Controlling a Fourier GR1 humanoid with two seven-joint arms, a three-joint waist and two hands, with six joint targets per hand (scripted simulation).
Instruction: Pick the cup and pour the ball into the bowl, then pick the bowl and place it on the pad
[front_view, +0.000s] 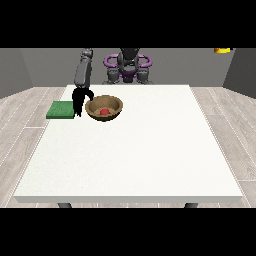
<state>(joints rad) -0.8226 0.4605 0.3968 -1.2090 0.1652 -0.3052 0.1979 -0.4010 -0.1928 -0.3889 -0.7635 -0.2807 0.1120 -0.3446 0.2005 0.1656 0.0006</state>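
- Black and small from where I stand, the hand at the view's left (78, 100) hangs from a grey arm (83, 67) reaching down over the bench, right at the left rim of the bowl; I cannot tell whether its fingers are spread or curled, nor whether they truly touch the rim.
- No other hand shows anywhere.
- Just beside that hand sits the bowl (104, 108), brown and wood-coloured, round, upright, standing on the white bench (135, 160) toward its far left part.
- Inside the bowl lies the ball (104, 112), red, resting low at the middle.
- On the hand's other side lies the pad (61, 109), a flat green square at the bench's left edge, near the bowl but not touching it.
- I see the yellow cup only in part, at the view's top right edge.
- With the ball already in the bowl, I judge the pouring done and the bowl's pick-up to be the step in hand.
- Next, I'd say, comes a hold on the rim, a level lift so the ball stays in, and a short carry leftward onto the pad.
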